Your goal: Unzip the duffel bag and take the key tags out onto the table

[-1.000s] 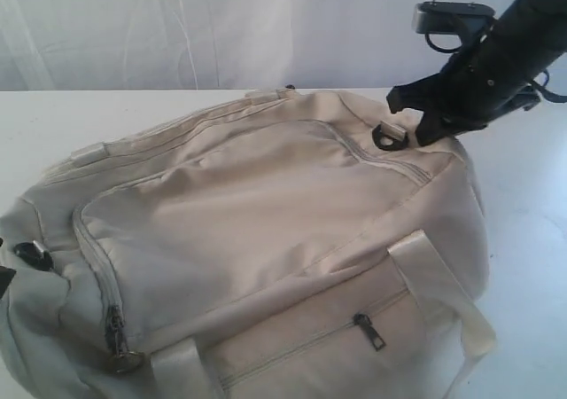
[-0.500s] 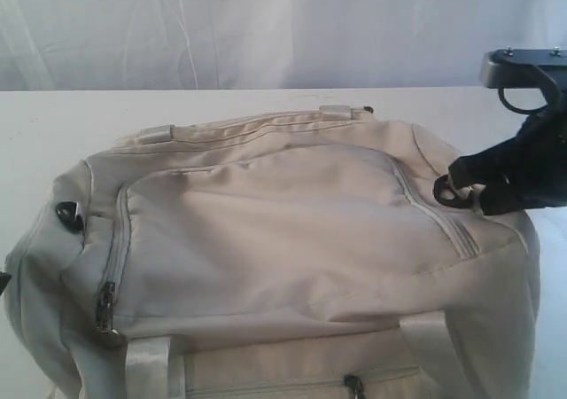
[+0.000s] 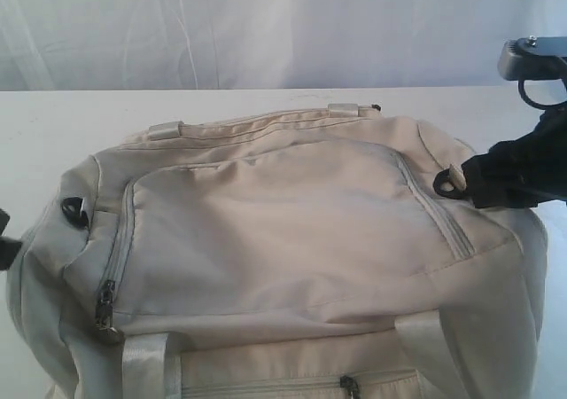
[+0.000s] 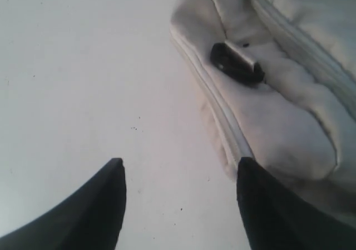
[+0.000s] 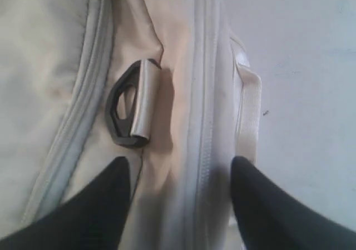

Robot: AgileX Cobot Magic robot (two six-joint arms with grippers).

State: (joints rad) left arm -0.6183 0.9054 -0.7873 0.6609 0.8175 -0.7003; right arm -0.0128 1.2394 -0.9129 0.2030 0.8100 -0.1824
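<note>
The cream duffel bag (image 3: 275, 239) lies on the white table (image 3: 53, 124) with its zippers shut. A zip pull (image 3: 105, 303) hangs at the front left of the top panel. My right gripper (image 3: 483, 182) is at the bag's right end by a black D-ring (image 3: 450, 182). In the right wrist view it (image 5: 179, 164) is open, fingers straddling the end seam and zipper (image 5: 203, 94), D-ring (image 5: 130, 111) just ahead. My left gripper (image 4: 181, 166) is open over bare table beside the bag's left end and its D-ring (image 4: 236, 64). The key tags are hidden.
A white curtain (image 3: 266, 27) hangs behind the table. Pale webbing straps (image 3: 146, 363) cross the bag's near side, above a front pocket zip pull (image 3: 350, 387). Bare tabletop lies behind and to the left of the bag.
The bag has swung round and shifted right, its right end following my right gripper, which moved right and down. The left D-ring end has come into fuller view.
</note>
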